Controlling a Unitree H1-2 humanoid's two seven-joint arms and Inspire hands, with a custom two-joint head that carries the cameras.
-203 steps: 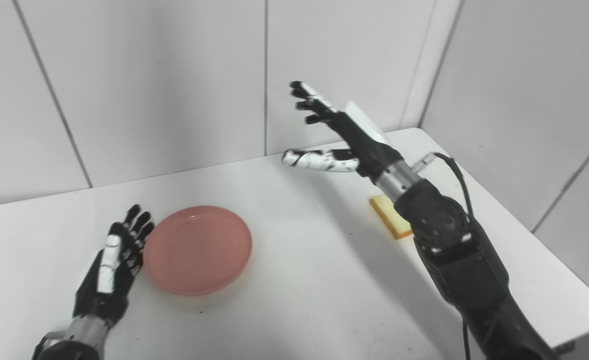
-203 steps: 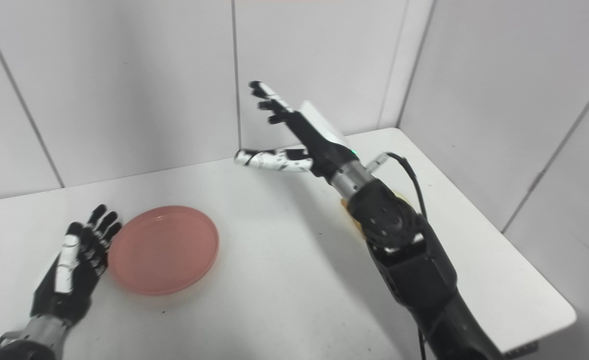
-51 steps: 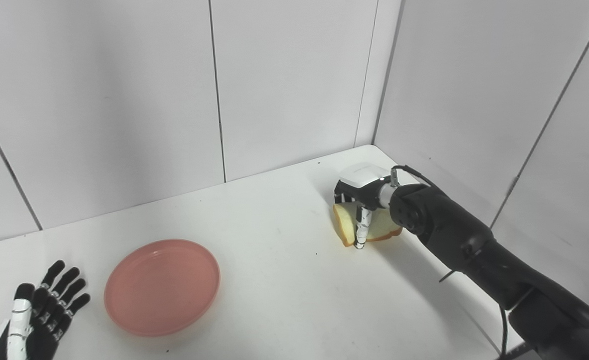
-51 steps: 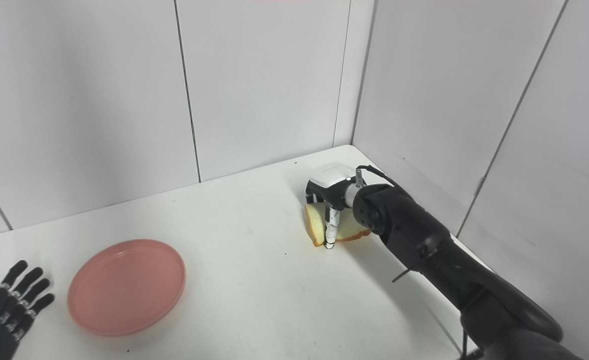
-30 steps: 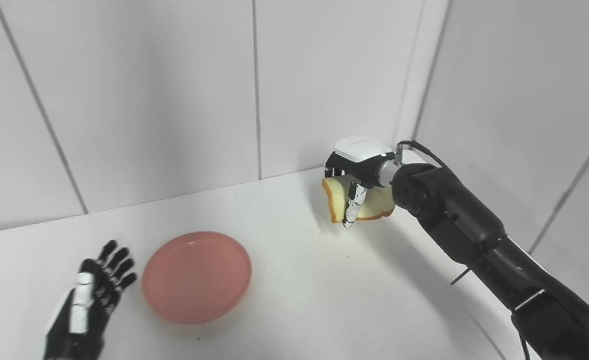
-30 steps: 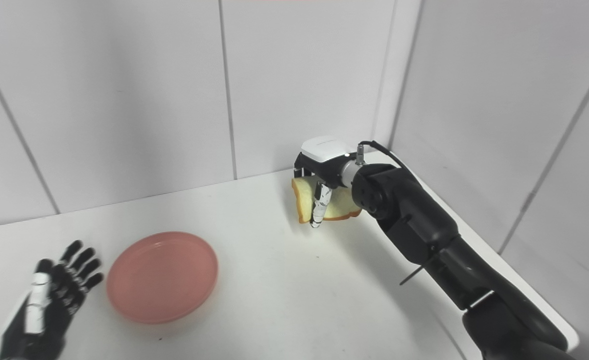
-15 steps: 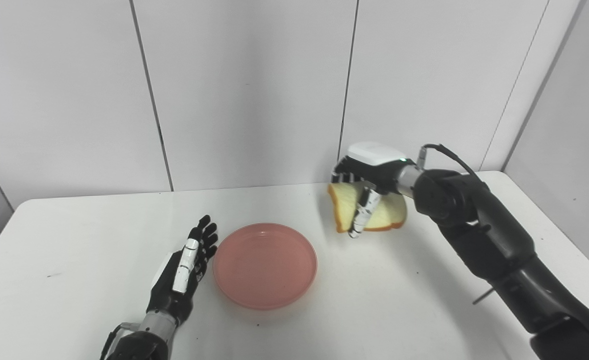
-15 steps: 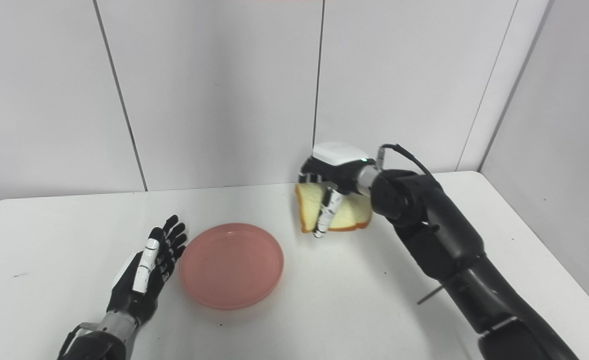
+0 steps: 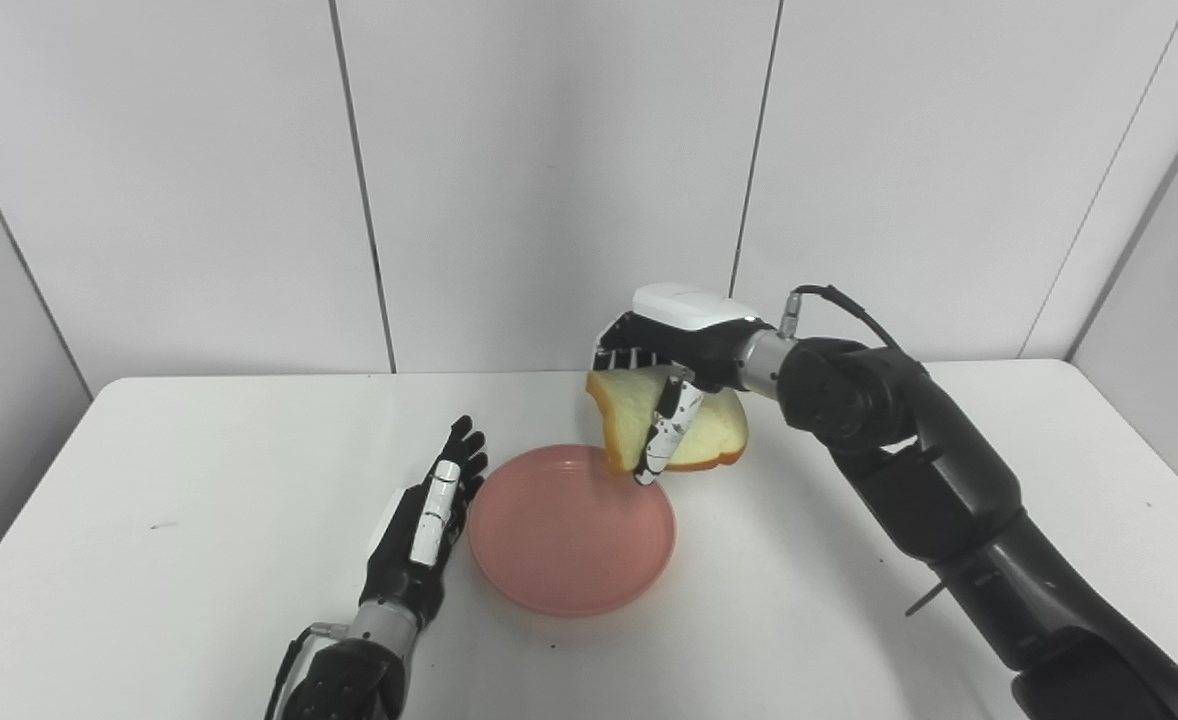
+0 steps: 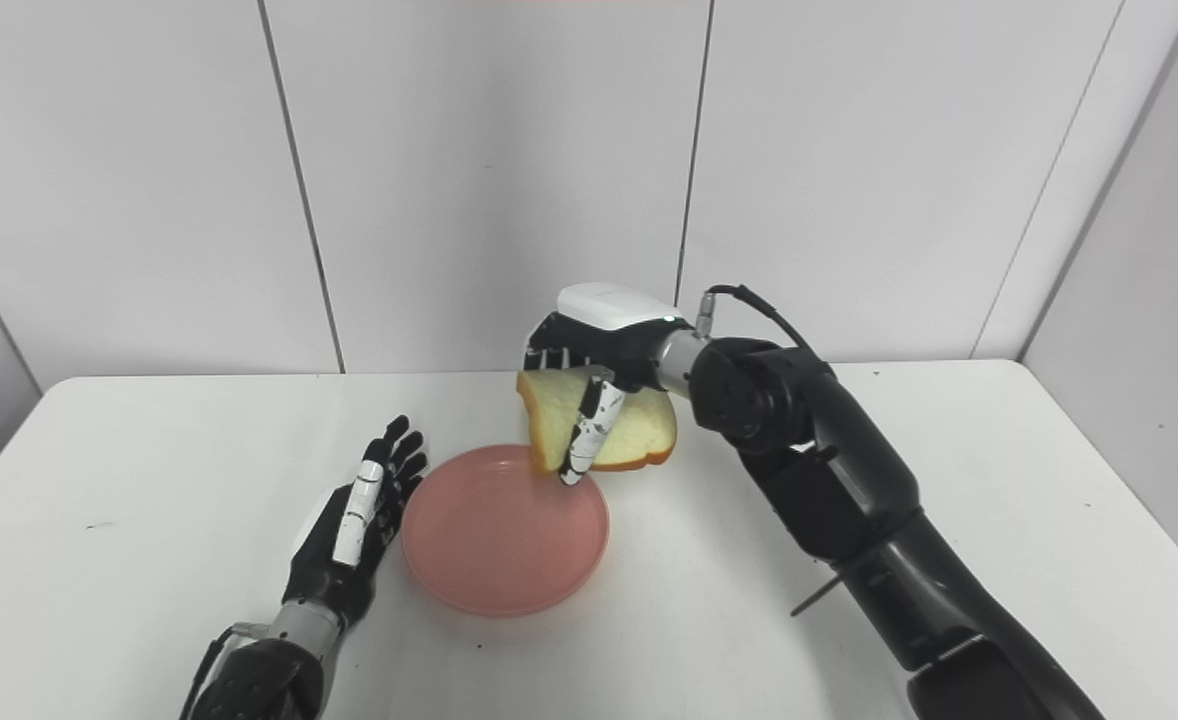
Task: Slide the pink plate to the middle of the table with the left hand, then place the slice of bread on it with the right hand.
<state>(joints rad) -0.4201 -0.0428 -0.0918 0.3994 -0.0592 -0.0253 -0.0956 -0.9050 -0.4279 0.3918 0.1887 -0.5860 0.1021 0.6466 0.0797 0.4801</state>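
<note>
Two hands in view, one loaded, one idle. Right hand (image 9: 674, 345): fingers (image 9: 619, 358) curl down over the far top edge of the slice of bread (image 9: 714, 435), and the thumb (image 9: 664, 440) presses across its near face, so the slice is clamped between thumb and fingers. Slice hangs in the air below the palm, bent along the thumb line: the part left of the thumb folds toward the camera, the part right of the thumb lies flatter with brown crust showing along its lower edge. Thumb tip points down at the far rim of the pink plate (image 9: 559, 540); the slice's lower left corner appears over that rim, while most of the slice sits past the plate's far right edge. Whether bread and plate touch cannot be told from these two views; a gap looks likely.

Left hand (image 9: 421, 530): fingers straight and held side by side, clamped on nothing, palm edge down on the table (image 9: 179, 520). Fingertips reach up beside the plate's left rim, just beside it or touching; contact cannot be confirmed.

Plate lies flat, roughly mid-table, between the two hands. Right arm (image 9: 949, 510) runs from the wrist back to the lower right corner. White panelled wall (image 9: 549, 170) stands behind the table.
</note>
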